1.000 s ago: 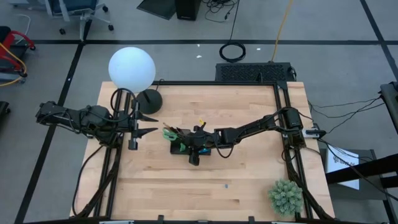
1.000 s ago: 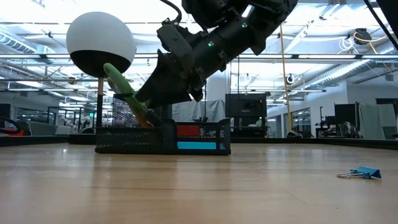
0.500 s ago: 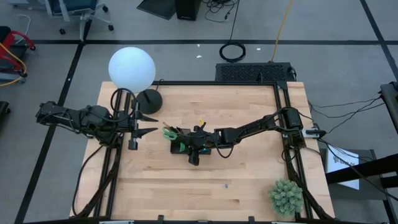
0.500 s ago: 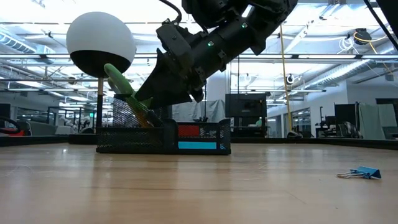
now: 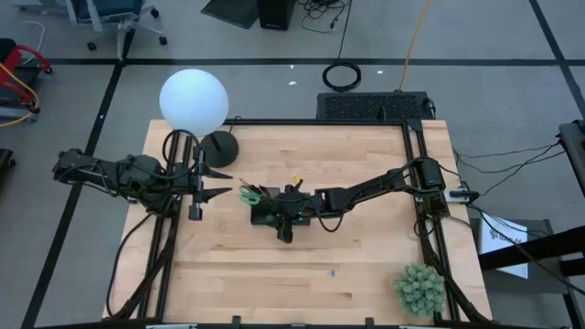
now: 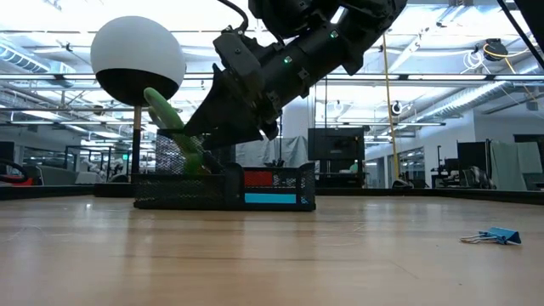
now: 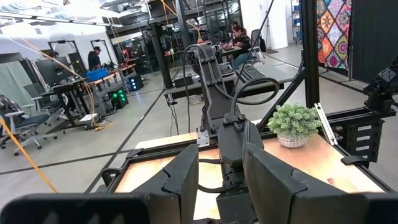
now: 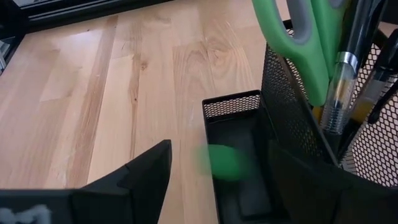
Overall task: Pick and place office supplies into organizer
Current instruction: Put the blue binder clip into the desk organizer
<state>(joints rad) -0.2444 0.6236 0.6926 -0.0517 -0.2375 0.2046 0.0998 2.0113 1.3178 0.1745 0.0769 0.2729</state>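
Since the earlier high view, the small green patch over the organizer (image 5: 271, 216) has grown dimmer, while the right end effector (image 5: 274, 217) hovers over it and the idle left end effector (image 5: 219, 183), parted, waits well apart beside the lamp base (image 5: 218, 146). Low view: green-handled scissors (image 6: 166, 115) lean in the upright compartment, propped by its mesh wall. Right wrist view: between wide-spread fingers (image 8: 140, 168), a blurred green eraser (image 8: 225, 163) appears to be dropping into the lower compartment (image 8: 239, 155).

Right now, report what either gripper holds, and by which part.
Nothing. The right gripper is open above the organizer, a green eraser blurred between its fingers. The left gripper is empty.
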